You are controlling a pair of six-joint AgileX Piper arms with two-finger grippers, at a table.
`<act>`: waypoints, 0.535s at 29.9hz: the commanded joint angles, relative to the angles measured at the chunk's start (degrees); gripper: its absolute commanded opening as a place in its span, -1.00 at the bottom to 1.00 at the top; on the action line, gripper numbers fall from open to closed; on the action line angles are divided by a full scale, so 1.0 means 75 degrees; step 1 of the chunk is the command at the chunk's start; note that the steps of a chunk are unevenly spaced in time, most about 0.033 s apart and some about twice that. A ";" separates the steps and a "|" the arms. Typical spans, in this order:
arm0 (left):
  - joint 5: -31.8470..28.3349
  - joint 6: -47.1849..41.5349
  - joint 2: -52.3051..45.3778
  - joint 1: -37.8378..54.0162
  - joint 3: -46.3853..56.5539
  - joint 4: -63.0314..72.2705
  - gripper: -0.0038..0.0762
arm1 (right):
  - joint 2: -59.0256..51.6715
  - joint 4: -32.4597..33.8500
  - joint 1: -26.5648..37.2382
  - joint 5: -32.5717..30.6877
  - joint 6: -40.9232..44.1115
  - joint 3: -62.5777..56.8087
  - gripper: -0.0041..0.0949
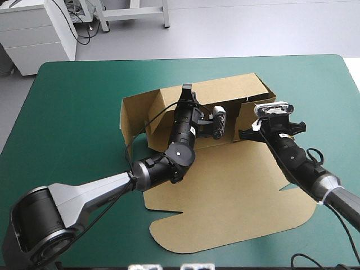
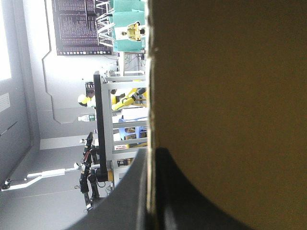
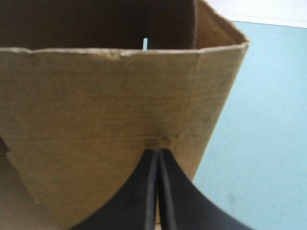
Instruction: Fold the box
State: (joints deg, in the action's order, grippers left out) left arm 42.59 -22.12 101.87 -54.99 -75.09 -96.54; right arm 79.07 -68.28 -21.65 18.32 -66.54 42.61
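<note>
Brown box (image 1: 236, 191) runs lengthwise far to near.

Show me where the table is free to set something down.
Free: the cover left of the box, the strip beyond its far wall, and the far right corner. Crowded: the middle, where the left pincer and right pincer are at the walls.
</note>
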 commanded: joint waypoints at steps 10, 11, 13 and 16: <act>0.0283 -0.0083 -0.0380 -0.0019 -0.0251 -0.0960 -0.92 | -0.0210 -0.0156 0.0236 -0.1410 -0.0046 0.0246 -0.50; 0.0283 -0.0083 -0.0380 -0.0019 -0.0251 -0.0960 -0.92 | -0.0210 -0.0156 0.0338 -0.1703 -0.0050 0.0246 -0.34; 0.0283 -0.0083 -0.0380 -0.0019 -0.0251 -0.0960 -0.92 | -0.0210 -0.0171 0.0534 -0.2148 -0.0050 0.0246 0.00; 0.0283 -0.0083 -0.0380 -0.0019 -0.0251 -0.0960 -0.92 | -0.0223 -0.0171 0.0797 -0.2515 -0.0050 0.0246 0.36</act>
State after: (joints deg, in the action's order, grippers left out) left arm 42.64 -22.07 101.87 -54.99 -75.09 -96.54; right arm 79.07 -69.91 -17.46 1.48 -66.54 42.63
